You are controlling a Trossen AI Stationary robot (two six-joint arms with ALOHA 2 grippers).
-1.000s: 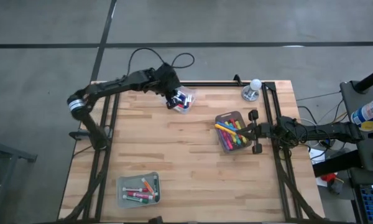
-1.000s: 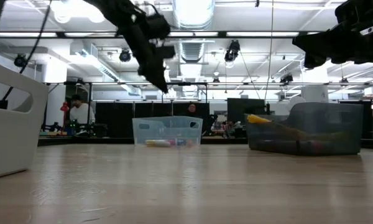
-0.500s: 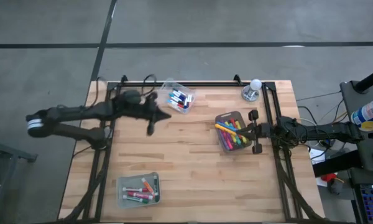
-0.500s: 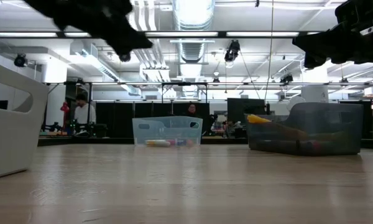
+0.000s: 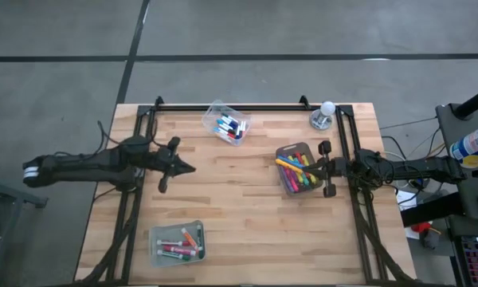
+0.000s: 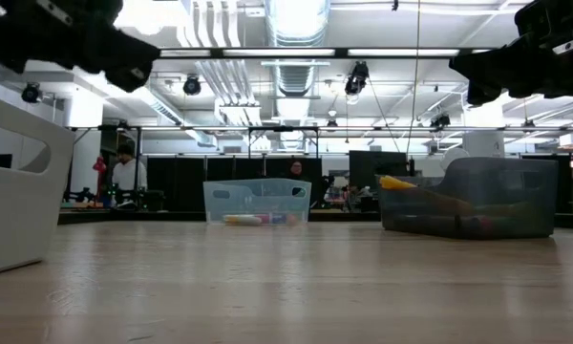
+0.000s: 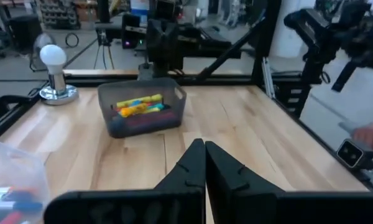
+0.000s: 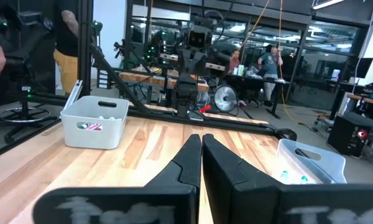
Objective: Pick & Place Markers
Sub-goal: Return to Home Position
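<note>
Left gripper (image 7: 204,144): fingers pressed together, nothing between them, held above the bare table (image 5: 239,199) and clear of every container. Directly ahead of its fingertips, well apart, stands the dark grey bin (image 5: 296,147), with yellow, pink and green markers (image 5: 296,169) lying lengthwise in it. Nearer, ahead and off toward the far edge, is the transparent bin (image 5: 212,112). Its blue, black and white markers lie roughly parallel, with their long axes slanted across the gripper's heading. Off to the other side, toward the near edge, the light grey bin (image 5: 155,239) holds red, green and orange ones. Right gripper (image 8: 201,138): likewise closed and empty, waiting above the dark grey bin. No marker is seen loose on the wood, so sorting appears complete. Judgement: nothing is left to grasp, and the left arm, the nearer to the transparent bin, needs only an unobstructed retreat.
</note>
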